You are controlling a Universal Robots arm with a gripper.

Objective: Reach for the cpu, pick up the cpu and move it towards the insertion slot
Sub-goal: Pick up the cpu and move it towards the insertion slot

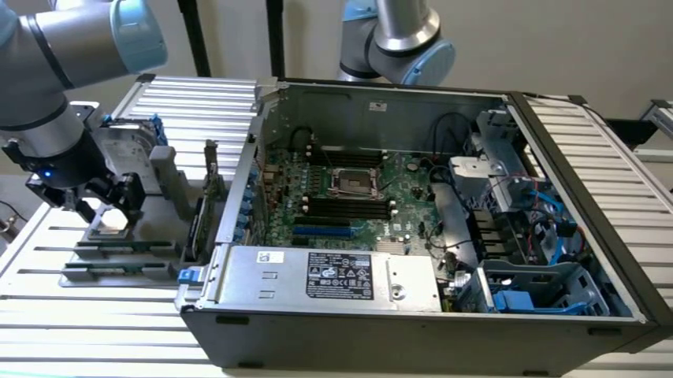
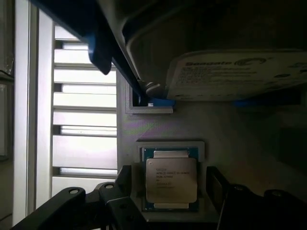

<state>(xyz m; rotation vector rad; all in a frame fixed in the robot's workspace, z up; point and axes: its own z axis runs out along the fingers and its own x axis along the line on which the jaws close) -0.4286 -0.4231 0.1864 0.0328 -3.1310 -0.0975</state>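
The cpu [image 2: 171,179], a flat square chip with a silver-grey top, lies in a shallow square seat on the grey fixture [image 1: 116,252] at the exterior view's left. My gripper [image 2: 170,191] hangs low right over it, open, one dark finger on each side of the chip and a thin gap still showing. In the exterior view the gripper [image 1: 103,206] stands over the pale chip [image 1: 109,224]. The insertion slot [image 1: 352,181], a shiny metal frame with a dark centre, sits on the green board inside the open computer case [image 1: 315,315], well off to the exterior view's right.
An upright hard drive [image 2: 235,72] in a blue frame stands on the fixture just behind the chip. Upright grey posts [image 1: 166,169] rise between the fixture and the case wall. A second arm [image 1: 395,39] hangs behind the case. Black memory slots [image 1: 347,206] lie beside the socket.
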